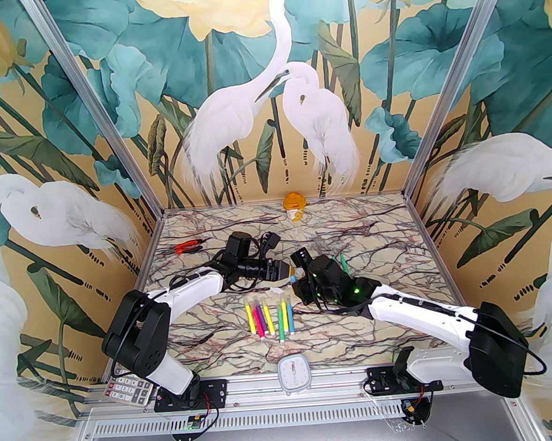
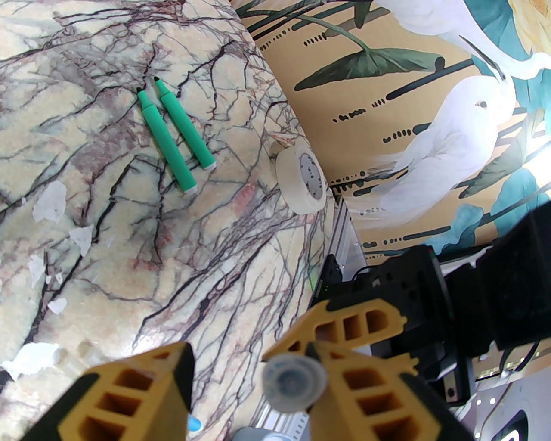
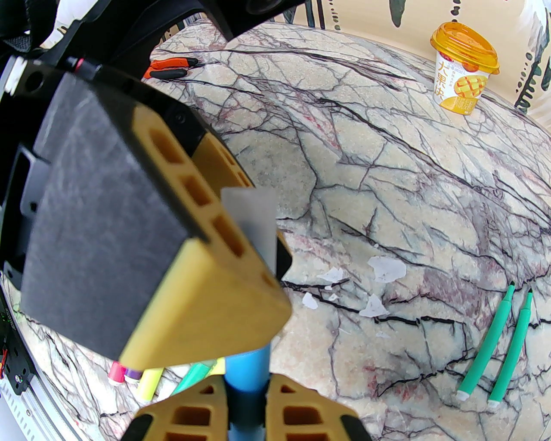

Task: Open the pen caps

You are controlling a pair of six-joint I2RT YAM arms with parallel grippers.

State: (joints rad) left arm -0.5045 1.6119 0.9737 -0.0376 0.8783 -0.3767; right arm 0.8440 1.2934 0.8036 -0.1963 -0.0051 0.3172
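Two grippers meet over the middle of the table [image 1: 391, 254]. The right gripper [image 3: 246, 389] is clamped on a blue pen [image 3: 246, 364], whose clear cap [image 2: 295, 383] sits inside the left gripper [image 2: 249, 370]. Its jaws stand apart, one finger touching the cap and the other clear of it. Closing off-centre could shove the pen sideways or pinch only the cap's rim, letting the slick plastic slip free. A hard pull might also drag the pen through the right grip.

arms [image 1: 191, 289]: white shells, black joint housings
fingers [image 2: 129, 387]: yellow, square cut-outs, dark pads
cables [image 1: 544, 360]: black, looping loosely
lights [image 1: 356, 290]: green, on the right wrist
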